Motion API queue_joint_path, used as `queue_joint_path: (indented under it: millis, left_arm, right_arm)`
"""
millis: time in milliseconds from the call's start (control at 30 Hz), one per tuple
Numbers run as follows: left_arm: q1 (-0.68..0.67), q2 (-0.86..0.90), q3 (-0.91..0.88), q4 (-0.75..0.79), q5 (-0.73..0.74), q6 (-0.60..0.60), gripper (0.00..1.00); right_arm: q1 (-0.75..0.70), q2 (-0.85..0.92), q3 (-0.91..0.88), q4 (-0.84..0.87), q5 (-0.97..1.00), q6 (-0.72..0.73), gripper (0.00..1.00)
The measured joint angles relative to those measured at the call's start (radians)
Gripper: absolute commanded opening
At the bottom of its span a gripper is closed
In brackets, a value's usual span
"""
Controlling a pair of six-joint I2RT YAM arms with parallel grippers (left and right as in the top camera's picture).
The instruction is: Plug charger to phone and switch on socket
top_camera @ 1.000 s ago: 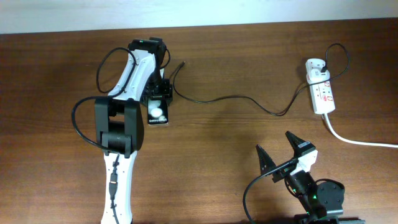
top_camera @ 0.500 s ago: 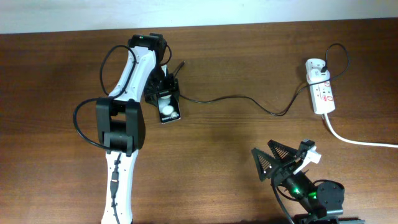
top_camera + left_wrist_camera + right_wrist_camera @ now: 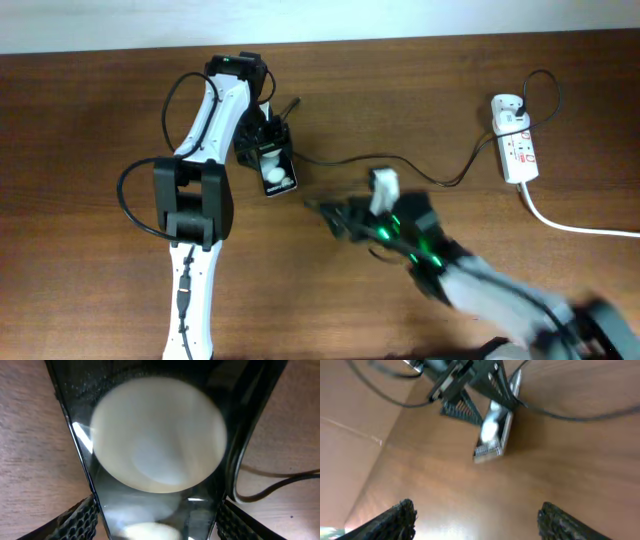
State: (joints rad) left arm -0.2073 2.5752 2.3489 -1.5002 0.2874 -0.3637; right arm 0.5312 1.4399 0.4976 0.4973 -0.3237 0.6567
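left wrist view first: the left claw (image 3: 157, 515) is clamped on the phone (image 3: 157, 435), mesh pads pressed to both long edges and the big white spot filling the gap between them, so that slab is pinned. overhead, the phone sits tilted in that grip, and the charger (image 3: 340, 160) passes just beside the claw on its right, its thin free end lying a little beyond the claw's far side, not in the phone yet. by my read the step in hand is getting the connector picked up, and to do it well the left claw should hold the phone dead steady. the other one should pinch the cable close behind the tip, so the tip can't flop, then line it up straight with the port. across to the right claw (image 3: 482, 520): its fingers are spread wide and there's nothing between them, just bare wood. it is blurred overhead, with the phone well ahead of its tips. far out past it to the right, the socket (image 3: 520, 150) sits untouched, well apart from both claws.
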Motion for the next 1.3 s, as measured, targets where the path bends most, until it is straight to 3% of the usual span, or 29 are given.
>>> queue_joint_path:
  millis: [67, 200, 233, 267, 300, 400, 700, 967, 1300]
  left_arm:
    - [0.0, 0.0, 0.002, -0.01, 0.019, 0.0, 0.0]
    - [-0.002, 0.0, 0.004, -0.021, 0.075, -0.003, 0.0]
    - [-0.002, 0.0, 0.004, -0.022, 0.084, -0.003, 0.09]
    - [-0.002, 0.0, 0.004, -0.023, 0.088, -0.003, 0.63]
    - [-0.002, 0.0, 0.004, -0.027, 0.092, -0.003, 0.99]
    - [-0.002, 0.0, 0.004, -0.051, 0.084, -0.009, 0.99]
    - [-0.021, -0.03, 0.004, -0.051, -0.166, -0.214, 0.99]
    - [-0.037, -0.04, -0.005, -0.063, -0.284, -0.232, 0.99]
    - [-0.057, -0.048, -0.132, 0.028, -0.296, -0.232, 0.99]
  right_arm:
    - [0.001, 0.177, 0.122, 0.002, -0.049, -0.004, 0.77]
    - [0.031, 0.254, 0.155, 0.029, -0.056, -0.006, 0.78]
    - [0.037, 0.258, 0.157, 0.029, -0.048, -0.007, 0.81]
    - [0.039, 0.259, 0.158, 0.028, -0.04, -0.007, 0.82]
    - [0.039, 0.259, 0.158, 0.027, -0.036, -0.01, 0.82]
    - [0.039, 0.259, 0.161, 0.005, -0.036, -0.027, 0.86]
    - [0.039, 0.259, 0.161, -0.014, -0.036, -0.063, 0.9]
    - [-0.011, 0.259, 0.161, -0.026, -0.09, -0.066, 0.9]
    - [-0.012, 0.259, 0.161, -0.026, -0.148, -0.089, 0.93]
